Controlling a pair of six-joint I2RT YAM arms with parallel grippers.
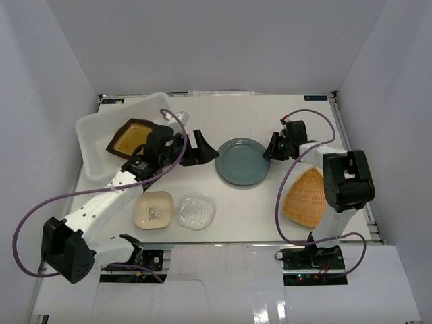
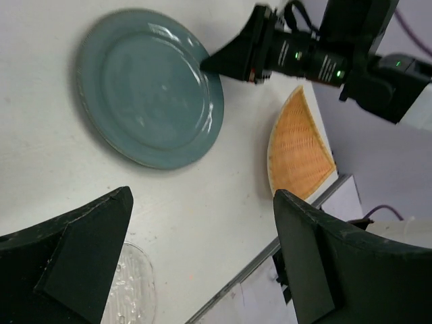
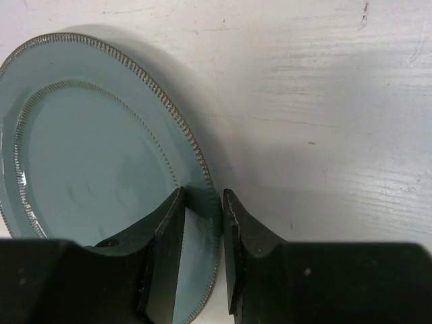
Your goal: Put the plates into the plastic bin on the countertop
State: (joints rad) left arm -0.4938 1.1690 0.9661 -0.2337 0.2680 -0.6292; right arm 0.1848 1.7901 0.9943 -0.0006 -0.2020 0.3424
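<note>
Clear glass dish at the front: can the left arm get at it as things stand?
Probably yes. The left gripper is open and empty, the clear glass dish lies uncovered beside the cream square dish, and nothing stands between.

We see a teal round plate (image 1: 241, 160) with a bumpy rim, lying flat in the middle of the flat white countertop (image 1: 250, 209). An orange woven plate (image 1: 307, 197) lies to its right, near the side edge, and we see only part of it. At the front left, a small cream square dish (image 1: 154, 209) and a small clear glass dish (image 1: 196, 211) sit side by side. A white see-through plastic bin (image 1: 93, 145) stands at the back left, turned slantwise. Inside it lies a square amber plate with a black rim (image 1: 131, 137), partly hidden
</note>
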